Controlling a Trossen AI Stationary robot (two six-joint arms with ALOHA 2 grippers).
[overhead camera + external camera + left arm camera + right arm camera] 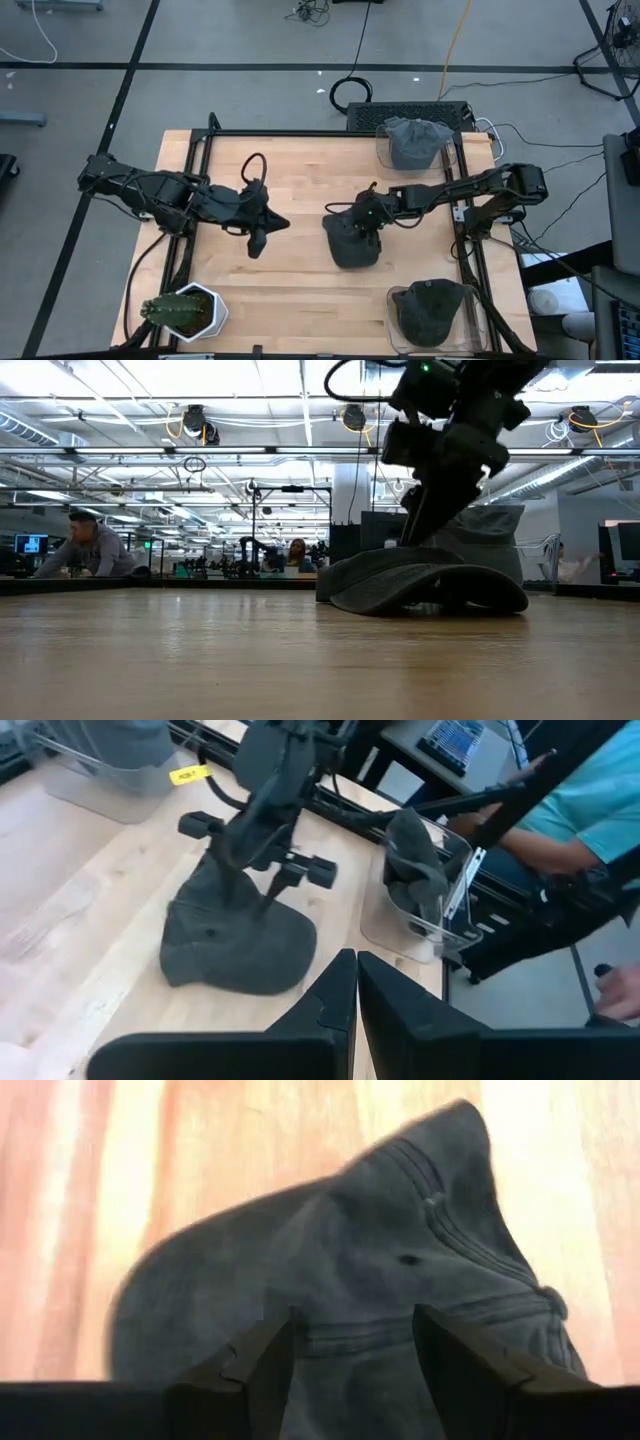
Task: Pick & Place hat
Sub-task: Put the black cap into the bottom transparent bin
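Note:
A dark grey cap (352,245) lies brim-down on the wooden table right of centre; it also shows in the low view (430,585) and in the left wrist view (235,945). My right gripper (363,220) reaches in from the table's right and is open, set down over the cap's crown (400,1230). My left gripper (262,228) is shut (357,960) and hovers over bare table to the cap's left, touching nothing. My right gripper (352,1320) comes at the cap from above, slanting in from the table's right. Its open fingers (262,1355) stand on the crown, with a band of crown fabric (350,1340) between them. The cap rests flat on the table (400,600).
A clear bin (382,150) at the far right corner holds a light grey hat (415,140). Another clear bin (393,300) at the near right corner holds a dark hat (432,310). A cactus in a white pot (185,310) stands at the near left corner. People sit beyond the table.

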